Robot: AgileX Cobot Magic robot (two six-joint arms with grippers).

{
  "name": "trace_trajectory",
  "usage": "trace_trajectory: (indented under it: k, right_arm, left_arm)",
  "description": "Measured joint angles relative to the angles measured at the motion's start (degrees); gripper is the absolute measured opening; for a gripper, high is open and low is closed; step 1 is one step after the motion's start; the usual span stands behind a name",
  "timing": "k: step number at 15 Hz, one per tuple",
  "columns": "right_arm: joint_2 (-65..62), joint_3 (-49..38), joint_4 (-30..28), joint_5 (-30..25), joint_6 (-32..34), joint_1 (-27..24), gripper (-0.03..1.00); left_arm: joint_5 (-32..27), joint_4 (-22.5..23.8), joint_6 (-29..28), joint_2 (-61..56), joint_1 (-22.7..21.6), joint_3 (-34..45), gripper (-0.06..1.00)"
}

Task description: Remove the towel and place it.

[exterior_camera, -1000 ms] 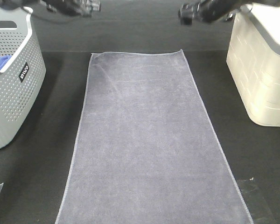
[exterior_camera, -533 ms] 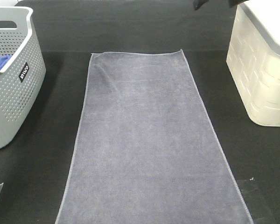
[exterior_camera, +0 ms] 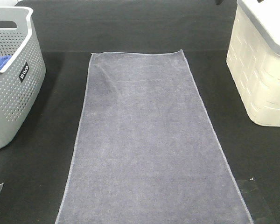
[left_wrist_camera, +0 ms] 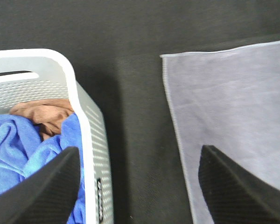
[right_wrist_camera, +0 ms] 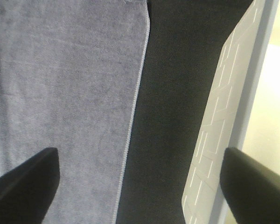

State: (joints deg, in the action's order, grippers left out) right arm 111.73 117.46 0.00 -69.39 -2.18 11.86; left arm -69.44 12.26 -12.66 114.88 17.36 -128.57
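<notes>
The grey-lavender towel (exterior_camera: pixel 149 140) lies spread flat on the black table, running from the far middle to the near edge. Its far left corner shows in the left wrist view (left_wrist_camera: pixel 233 107) and its right hem in the right wrist view (right_wrist_camera: pixel 70 88). My left gripper (left_wrist_camera: pixel 137 184) is open and empty, high above the gap between the grey basket (left_wrist_camera: pixel 91 135) and the towel. My right gripper (right_wrist_camera: pixel 140 179) is open and empty, above the strip between the towel and the cream bin (right_wrist_camera: pixel 224 130). Both grippers are out of the exterior view.
A grey perforated basket (exterior_camera: pixel 14 93) at the left holds a bright blue cloth (left_wrist_camera: pixel 18 149) and a brown cloth (left_wrist_camera: pixel 44 114). A cream lidded bin (exterior_camera: pixel 263 70) stands at the right. Tape patches (exterior_camera: pixel 252 186) lie near the front corners.
Both arms have drawn back from the far edge and left the exterior view. The towel has not moved.
</notes>
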Motion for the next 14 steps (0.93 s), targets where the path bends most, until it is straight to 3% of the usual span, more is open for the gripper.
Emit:
trace_trajectory:
  k: [5, 9, 10, 14]
  right_arm:
    - [-10.9, -6.3, 2.2, -0.1, 0.0, 0.0, 0.87]
    - [-26.2, -24.5, 2.2, -0.1, 0.0, 0.0, 0.87]
    - [-26.2, -24.5, 2.2, -0.1, 0.0, 0.0, 0.87]
    - [-44.5, -49.1, 2.6, -0.1, 0.0, 0.0, 0.87]
  left_arm:
    - [-0.1, 0.3, 0.7, -22.3, 0.0, 25.1, 0.68]
    - [-0.2, 1.3, 0.6, -42.9, 0.0, 47.8, 0.68]
    - [-0.2, 1.3, 0.6, -42.9, 0.0, 47.8, 0.68]
    - [-0.2, 0.9, 0.6, -64.5, 0.0, 67.6, 0.68]
